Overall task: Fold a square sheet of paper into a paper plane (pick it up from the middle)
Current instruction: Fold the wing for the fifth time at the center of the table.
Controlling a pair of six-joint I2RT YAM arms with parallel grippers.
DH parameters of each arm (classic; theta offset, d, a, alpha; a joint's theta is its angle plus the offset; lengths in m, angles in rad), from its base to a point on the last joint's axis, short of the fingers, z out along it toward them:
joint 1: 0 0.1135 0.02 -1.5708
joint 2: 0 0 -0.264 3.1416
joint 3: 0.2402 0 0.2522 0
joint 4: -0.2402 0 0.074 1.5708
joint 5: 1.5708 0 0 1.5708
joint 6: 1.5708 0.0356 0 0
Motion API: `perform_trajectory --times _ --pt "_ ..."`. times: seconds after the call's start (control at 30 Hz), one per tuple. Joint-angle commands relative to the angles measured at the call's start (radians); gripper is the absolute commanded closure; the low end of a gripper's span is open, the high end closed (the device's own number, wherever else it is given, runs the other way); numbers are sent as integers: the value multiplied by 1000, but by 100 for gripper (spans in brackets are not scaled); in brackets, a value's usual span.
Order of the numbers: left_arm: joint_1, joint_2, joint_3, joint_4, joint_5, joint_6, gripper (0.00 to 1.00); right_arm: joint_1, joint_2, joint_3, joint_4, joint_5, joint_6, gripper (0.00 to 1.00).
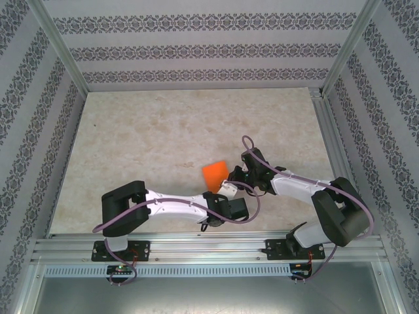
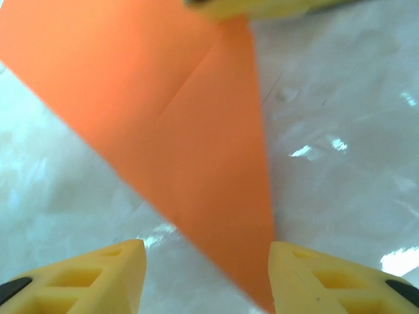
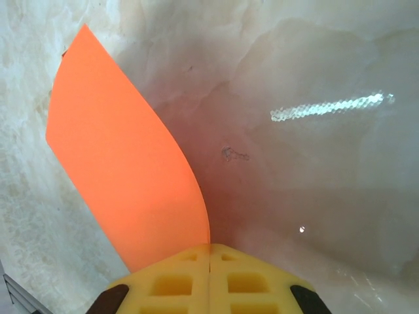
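The square sheet of paper [image 1: 215, 174] is bright orange and folded, with a crease running across it [image 2: 177, 118]. It is lifted off the table at the centre. My right gripper [image 3: 209, 248] is shut on one edge of the sheet [image 3: 124, 176], which curves away up and to the left. My left gripper [image 2: 207, 275] is open below the sheet's narrow corner. That corner hangs between its yellow fingers [image 2: 314, 281], close against the right one. A yellow finger of the right gripper [image 2: 249, 6] shows at the sheet's far end. From above, both grippers meet just near of the paper [image 1: 228, 186].
The marble-patterned tabletop [image 1: 163, 137] stretches wide to the left and back. Patterned walls and metal frame posts [image 1: 59, 46] ring it. An aluminium rail [image 1: 209, 247] with both arm bases runs along the near edge.
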Motion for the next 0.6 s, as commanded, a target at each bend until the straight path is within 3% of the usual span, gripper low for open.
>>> perform_trajectory --times 0.0,0.27,0.57 --pt "-13 -76 -34 67 -21 -59 45 -9 -26 -14 31 -17 18 96" --pt "-12 -145 -91 168 20 17 43 -7 -84 -59 67 -10 85 96" --pt "-16 -48 -12 66 -43 45 47 -5 -127 -91 120 -35 137 96"
